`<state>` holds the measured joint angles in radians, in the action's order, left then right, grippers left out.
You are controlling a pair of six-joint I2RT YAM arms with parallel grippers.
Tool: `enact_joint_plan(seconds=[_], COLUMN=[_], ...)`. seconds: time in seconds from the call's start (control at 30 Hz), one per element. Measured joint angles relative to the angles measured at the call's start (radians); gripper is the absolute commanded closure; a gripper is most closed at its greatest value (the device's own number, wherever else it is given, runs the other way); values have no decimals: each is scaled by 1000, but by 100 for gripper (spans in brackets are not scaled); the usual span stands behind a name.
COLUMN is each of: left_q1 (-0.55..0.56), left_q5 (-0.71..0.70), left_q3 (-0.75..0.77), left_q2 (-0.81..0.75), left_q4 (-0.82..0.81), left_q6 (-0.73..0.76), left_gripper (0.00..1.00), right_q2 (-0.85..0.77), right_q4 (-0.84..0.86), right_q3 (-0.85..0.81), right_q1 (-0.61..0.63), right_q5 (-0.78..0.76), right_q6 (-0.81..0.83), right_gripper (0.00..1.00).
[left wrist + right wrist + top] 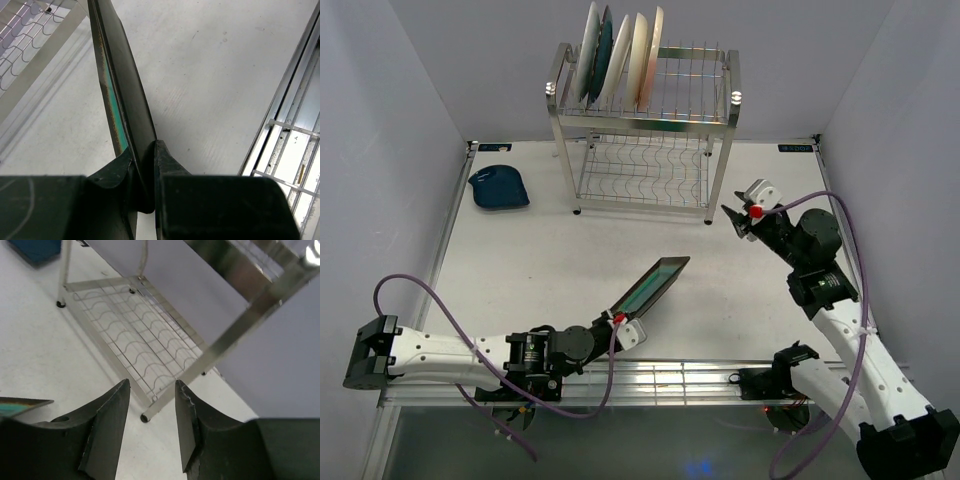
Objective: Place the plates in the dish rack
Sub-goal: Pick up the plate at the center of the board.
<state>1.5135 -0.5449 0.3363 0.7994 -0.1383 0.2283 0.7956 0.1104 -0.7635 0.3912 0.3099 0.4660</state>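
Observation:
My left gripper [625,325] is shut on the edge of the square green dark-rimmed plate [652,283] and holds it on edge, tilted, above the table's middle front. In the left wrist view the plate [125,90] runs up from between my closed jaws [145,165]. The steel dish rack [645,130] stands at the back. Several plates [620,55] stand upright in the left part of its upper shelf. A small dark blue plate [500,187] lies on the table at the far left. My right gripper [740,222] is open and empty by the rack's front right post.
The rack's lower shelf [145,340] holds nothing and shows past my right gripper [152,385]. The dark blue plate [35,247] shows at that view's top left. A metal rail [650,380] runs along the table's near edge. Walls close in on three sides.

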Motion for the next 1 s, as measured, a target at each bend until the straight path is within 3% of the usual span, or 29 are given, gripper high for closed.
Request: enact_joint_plan(seconds=[0.17,0.3,0.63,1.0], left_q1=[0,0,-2,-2], left_q5=[-17,-39,-144,-276], left_q3=[6,26,118,326], left_q2=[-22,-19,45,142], left_q4=[23,47,101,79], left_q6=[-31,-63,-142,-167], left_gripper=[100,100,100,100], right_q2=[23,46,55,58], right_q4=[79,132,222,286], right_q3=[118,178,273,304], right_q1=[-200,-286,-319,-320], right_q5=[69,116,176,212], right_q6=[-140,-228,-295,-303], right_gripper=[57,60,61,62])
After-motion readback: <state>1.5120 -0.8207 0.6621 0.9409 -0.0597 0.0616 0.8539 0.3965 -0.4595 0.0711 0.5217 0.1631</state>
